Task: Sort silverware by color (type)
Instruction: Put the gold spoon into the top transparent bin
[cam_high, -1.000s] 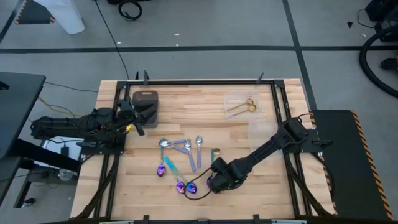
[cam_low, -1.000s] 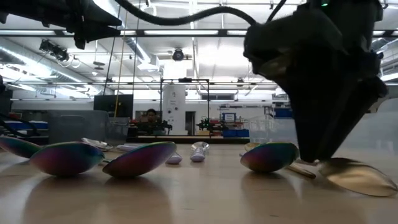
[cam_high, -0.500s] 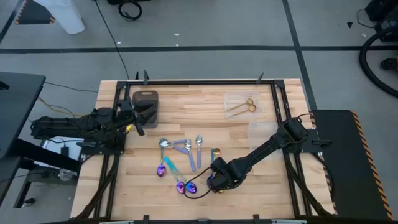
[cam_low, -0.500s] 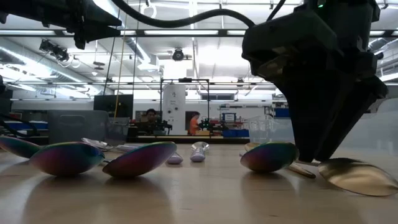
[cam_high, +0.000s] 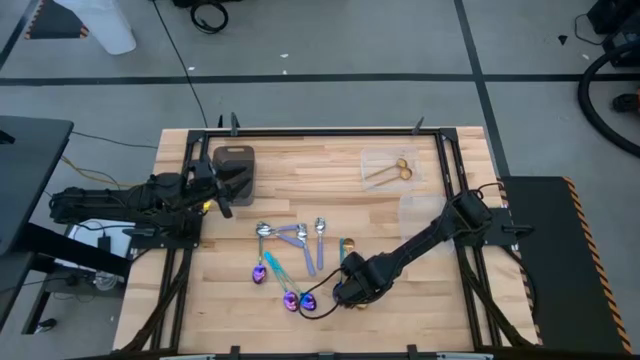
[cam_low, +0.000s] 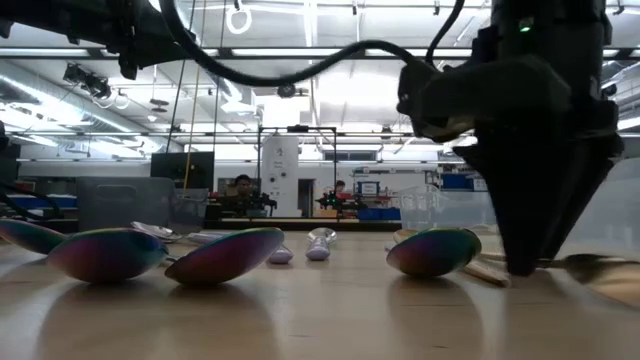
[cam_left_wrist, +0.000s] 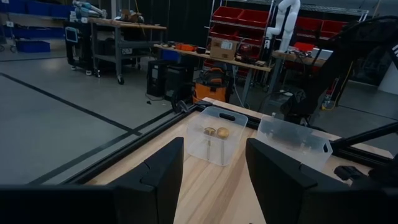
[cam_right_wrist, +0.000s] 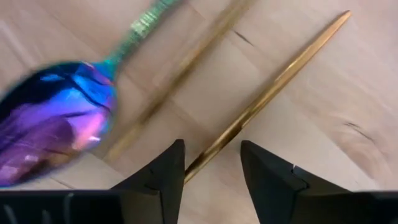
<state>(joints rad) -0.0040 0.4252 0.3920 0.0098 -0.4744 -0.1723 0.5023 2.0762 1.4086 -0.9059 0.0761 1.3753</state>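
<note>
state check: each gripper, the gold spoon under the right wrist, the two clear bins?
Right gripper: open, astride the gold spoon.
Gold spoon: flat on the table, not gripped.
Left gripper: open, idle at the left edge.
Clear bin: holds gold spoons.
Second clear bin: looks empty.

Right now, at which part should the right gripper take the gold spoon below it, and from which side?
Probably mid-handle, from straight above. The gold spoon lies flat on the table, its thin handle running between the open right gripper fingers, so closing across its width suits best. The purple spoon lies close beside.

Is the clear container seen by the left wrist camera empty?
No, the clear container holds two gold spoons, bowls up against its wall.
</note>
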